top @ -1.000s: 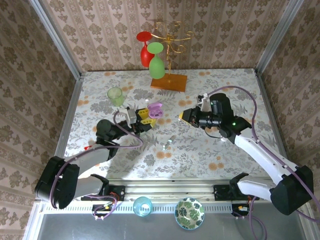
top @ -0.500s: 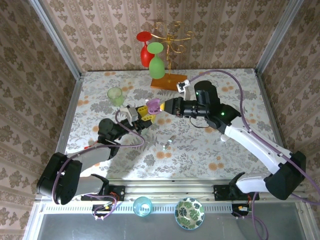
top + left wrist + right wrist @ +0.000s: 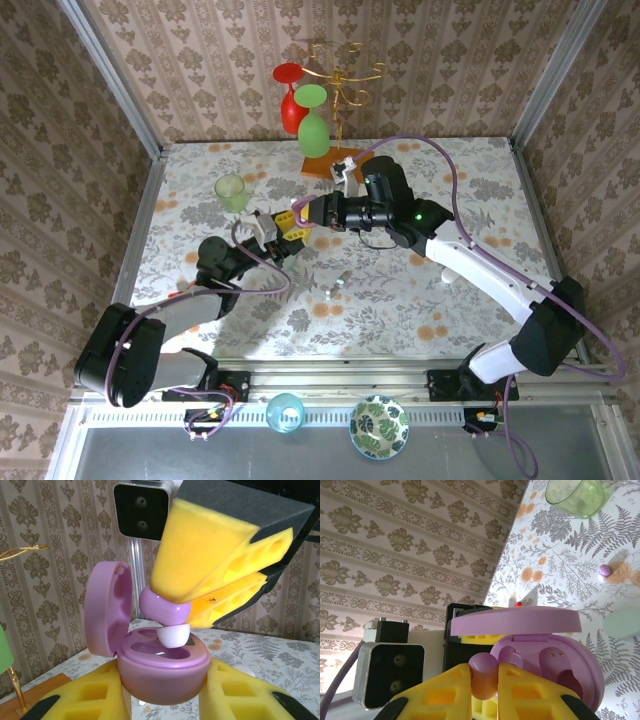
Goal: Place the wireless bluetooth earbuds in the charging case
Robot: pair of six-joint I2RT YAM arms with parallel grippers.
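Presently the right end effector (image 3: pixel 485 679) narrowly pinches an earbud (image 3: pixel 163 606), white tip downward, directly above the charging case (image 3: pixel 150 656). The left end effector (image 3: pixel 162 686) clamps that case clear of the worktop (image 3: pixel 400 300), lid (image 3: pixel 105 610) open. The move needed appears straight down, by the right arm.

The table (image 3: pixel 480 180) has a pale top printed with grey ferns and orange flowers, with metal rails along its sides. Toward the back stands the orange wooden base (image 3: pixel 337 165) of a gold wire rack, and to its left, well apart, a translucent green cup (image 3: pixel 231 191) stands upright. Near the middle two small pale pieces (image 3: pixel 335 286) lie close together, and the right wrist view shows a small purple earbud (image 3: pixel 604 570) lying on an orange flower
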